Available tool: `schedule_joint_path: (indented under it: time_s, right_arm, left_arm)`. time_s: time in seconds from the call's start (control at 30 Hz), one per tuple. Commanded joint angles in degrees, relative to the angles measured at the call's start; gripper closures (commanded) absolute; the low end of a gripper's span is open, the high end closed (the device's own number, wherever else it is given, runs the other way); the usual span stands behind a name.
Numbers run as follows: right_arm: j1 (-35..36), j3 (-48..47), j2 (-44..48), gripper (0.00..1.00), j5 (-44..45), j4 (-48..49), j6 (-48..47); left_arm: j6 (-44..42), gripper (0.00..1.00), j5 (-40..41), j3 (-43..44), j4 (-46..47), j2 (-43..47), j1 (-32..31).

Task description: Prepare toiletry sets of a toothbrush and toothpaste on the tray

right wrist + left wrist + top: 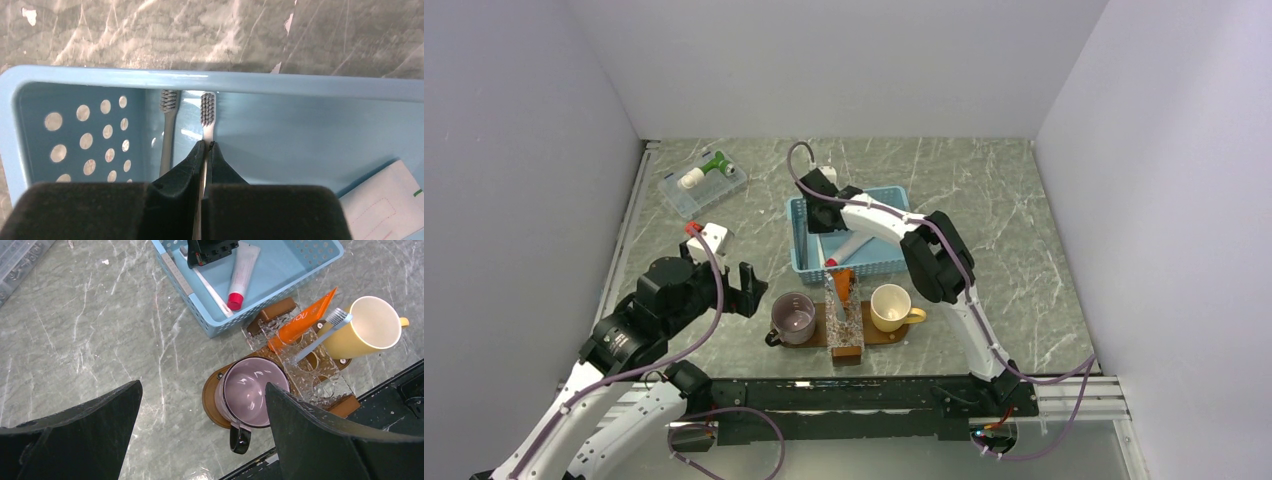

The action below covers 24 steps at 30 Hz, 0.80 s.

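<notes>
My right gripper [206, 144] is down inside the light-blue basket [280, 82], shut on the slim handle of a white toothbrush [207, 111] whose bristled head points at the far wall. A grey toothbrush lies just left of it. The orange toothpaste [302, 320] stands tilted in a clear holder [320, 377] on the dark-brown tray [212, 400], with a blue-grey brush [322, 332] beside it. My left gripper [202, 385] hangs open and holds nothing, above the table by the tray's left end.
A purple mug [252, 392] and a yellow mug [372, 327] stand on the tray's two ends. A white tube with a red cap [242, 272] lies in the basket. A clear plastic box [704, 182] sits at the back left. Walls close in on both sides.
</notes>
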<state>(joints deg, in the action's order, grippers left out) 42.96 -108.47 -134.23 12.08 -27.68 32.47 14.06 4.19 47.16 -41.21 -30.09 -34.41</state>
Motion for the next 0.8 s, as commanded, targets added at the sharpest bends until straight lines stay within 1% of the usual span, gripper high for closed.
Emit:
schedule_joint_path:
  time_s: [0.0, 0.1, 0.53, 0.77]
  right_arm:
    - [0.37, 3.38, 6.1, 1.0, -1.31, 4.93, 0.95]
    - [0.4, 5.77, 8.1, 1.0, -1.59, 6.95, 1.27]
    - [0.38, 10.84, 14.71, 1.0, -1.86, 10.63, 1.64]
    - [0.44, 17.25, 21.29, 1.0, -0.09, 16.52, 0.65]
  left_arm:
    - [-0.55, 0.01, 0.08, 0.53, 1.59, -0.62, 0.23]
    - [-0.58, 0.01, 0.17, 0.49, 1.55, -0.8, 0.23]
    - [-0.64, 0.01, 0.59, 0.53, 1.63, -1.5, 0.36]
    - [-1.01, 0.01, -0.2, 0.48, 2.25, -1.09, 0.38]
